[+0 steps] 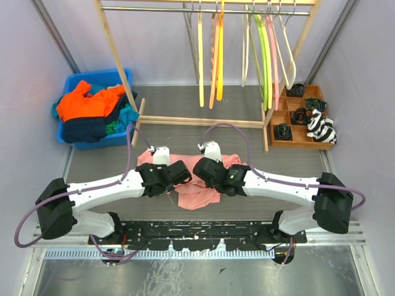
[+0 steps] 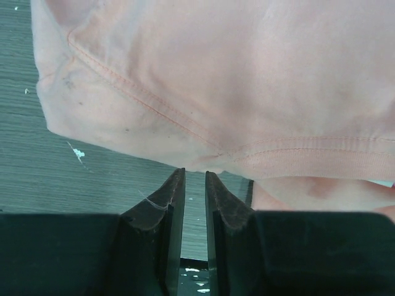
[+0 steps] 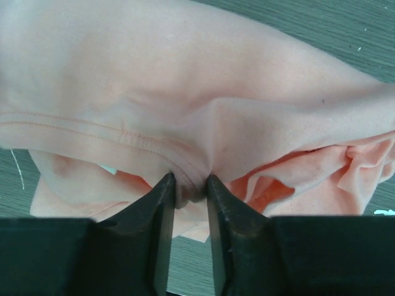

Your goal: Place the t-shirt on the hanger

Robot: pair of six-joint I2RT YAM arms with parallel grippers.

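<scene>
A pink t-shirt (image 1: 199, 196) lies crumpled on the bench (image 1: 185, 132), in front of the clothes rack (image 1: 117, 55). The right tool (image 3: 188, 182) pinches its hem. The left tool (image 2: 195, 176) is nearly closed at the edge, its grip unclear, so the cloth could slip.
</scene>
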